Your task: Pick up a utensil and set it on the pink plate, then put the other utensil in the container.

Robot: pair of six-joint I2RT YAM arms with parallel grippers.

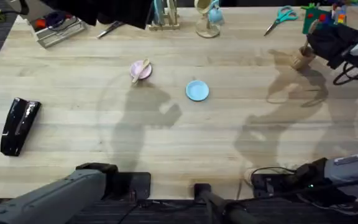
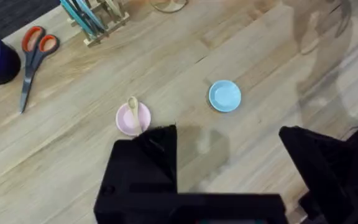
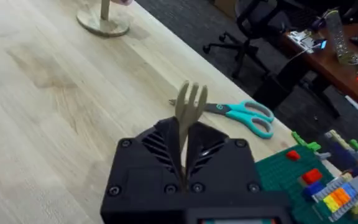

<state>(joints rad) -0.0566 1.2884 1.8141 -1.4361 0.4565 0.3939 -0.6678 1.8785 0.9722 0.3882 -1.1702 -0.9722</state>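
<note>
Between the right gripper's black jaws, the wooden fork stands clamped by its handle, tines rising clear above them. Seen from overhead, that gripper hangs just over the tan ribbed container, near the far right edge of the tabletop; whether the fork touches the cup cannot be told. Just beyond the jaws in the wrist view, teal scissors lie flat on the wood, and coloured toy bricks sit beside the gripper body.

Well apart from those jaws, the wooden spoon rests across the pink plate, its bowl on the plate's face and its handle jutting past the rim. A light blue plate sits near it. The left gripper hovers high above both plates, jaws set wide apart and holding nothing. A black stapler-like object lies far left.
</note>
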